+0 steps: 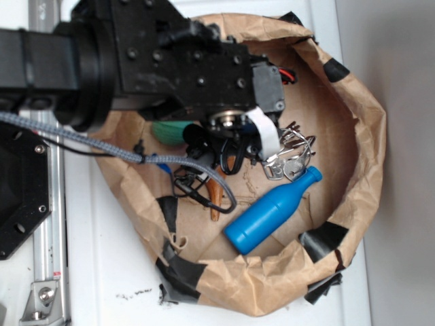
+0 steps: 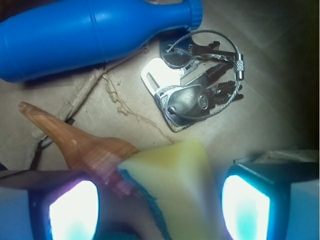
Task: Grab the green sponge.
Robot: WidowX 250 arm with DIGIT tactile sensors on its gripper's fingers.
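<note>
Jaws stand apart, one lit pad (image 2: 74, 212) at the lower left of the wrist view and the other at the lower right, with the green sponge (image 2: 172, 187) sitting in the gap between them. Cannot tell if either pad touches it. Sponge shows mostly yellow foam, a thin teal-green edge along its lower left side. Gripper (image 2: 160, 210) points down into the brown paper bag (image 1: 367, 122), rolled open on a white table (image 1: 115, 272).

Wooden piece (image 2: 82, 142), pointed at one end, lies just left of the sponge and touches or slips under its corner. Blue bottle (image 2: 90, 32) lies on its side across the top of the wrist view, cap toward the right. Key bunch (image 2: 192, 90) on a wire ring lies just below the bottle's neck, above the sponge and apart from it.

Exterior view: black arm (image 1: 149, 61) reaches in from the left and covers the sponge, so it is not visible there. Bottle (image 1: 272, 212) lies diagonal near the bag's lower wall, keys (image 1: 289, 156) just above its cap. Something green (image 1: 170, 131) peeks out under the arm.
</note>
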